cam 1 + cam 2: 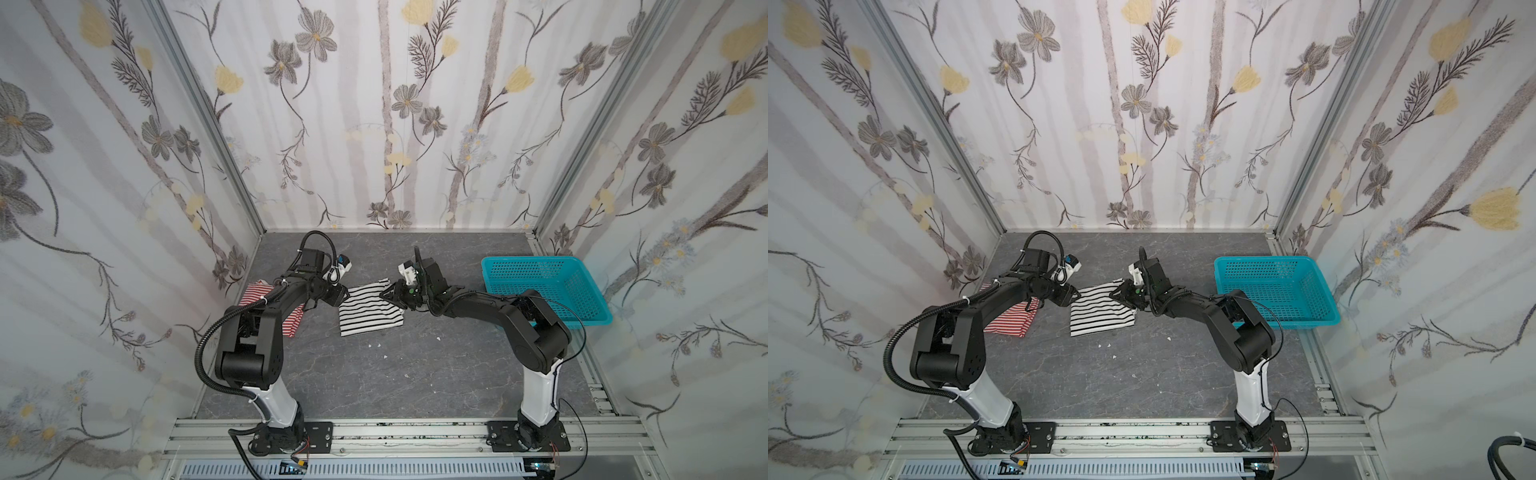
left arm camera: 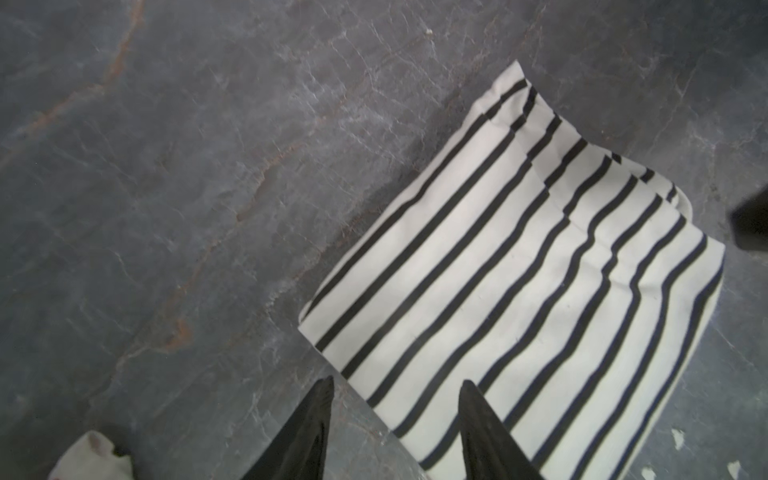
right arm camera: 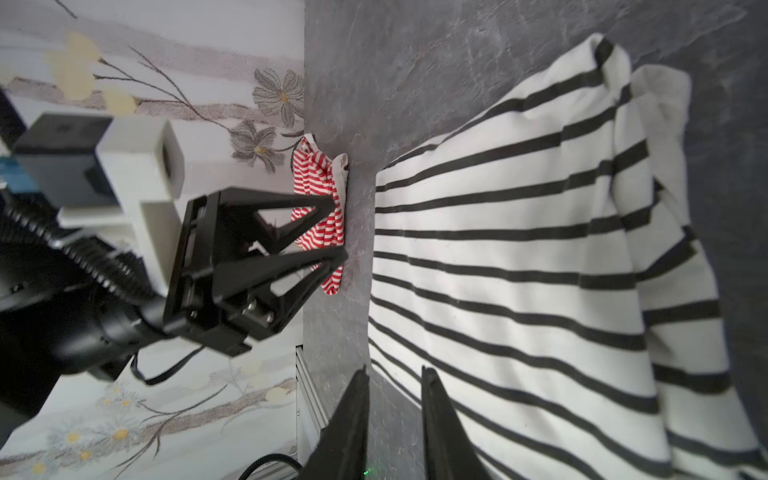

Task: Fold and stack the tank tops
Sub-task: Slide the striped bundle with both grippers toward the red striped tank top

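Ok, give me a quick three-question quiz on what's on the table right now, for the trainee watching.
1. True or false: the black-and-white tank top lies on the table, outside the turquoise basket.
2. Which top lies farther from the basket? A) red-and-white tank top B) black-and-white tank top
3. Fill in: the left gripper has its jaws ___.
Key: 1 true; 2 A; 3 open.

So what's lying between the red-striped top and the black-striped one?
Only bare grey tabletop, shown in the right wrist view; the left pincer reaches over it.
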{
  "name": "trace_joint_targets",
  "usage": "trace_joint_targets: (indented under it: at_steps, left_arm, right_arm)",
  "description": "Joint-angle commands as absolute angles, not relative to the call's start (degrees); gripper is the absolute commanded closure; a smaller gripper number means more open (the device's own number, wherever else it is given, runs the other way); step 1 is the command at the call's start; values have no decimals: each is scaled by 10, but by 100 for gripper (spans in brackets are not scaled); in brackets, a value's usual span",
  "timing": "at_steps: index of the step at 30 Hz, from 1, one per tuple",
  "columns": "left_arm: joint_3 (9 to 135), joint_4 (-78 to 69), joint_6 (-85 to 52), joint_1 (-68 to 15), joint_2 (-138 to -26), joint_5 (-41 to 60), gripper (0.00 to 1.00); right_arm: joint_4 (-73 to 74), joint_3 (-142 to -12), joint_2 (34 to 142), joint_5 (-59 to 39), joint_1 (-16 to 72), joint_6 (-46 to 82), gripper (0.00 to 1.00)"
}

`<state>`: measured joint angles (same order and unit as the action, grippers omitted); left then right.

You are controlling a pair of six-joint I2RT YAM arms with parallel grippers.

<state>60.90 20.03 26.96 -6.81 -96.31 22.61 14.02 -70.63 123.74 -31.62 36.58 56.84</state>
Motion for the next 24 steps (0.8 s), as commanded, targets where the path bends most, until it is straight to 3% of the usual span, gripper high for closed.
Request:
trace_joint_targets:
  at_steps: [1, 10, 20, 24]
  left_arm:
    - [568, 206, 262, -67, -930, 240, 48]
    - [495, 206, 272, -92, -897, 295, 47]
    - [469, 206, 308, -109, -923, 178, 49]
    - [470, 206, 308, -91, -885, 192, 48]
  right_arm:
    - [106, -746, 1276, -318, 353, 552, 75]
    - [136, -771, 1336, -348, 316, 576, 75]
    - [156, -717, 1317, -345, 306, 573, 76]
    - [148, -698, 1279, -332, 311, 567, 75]
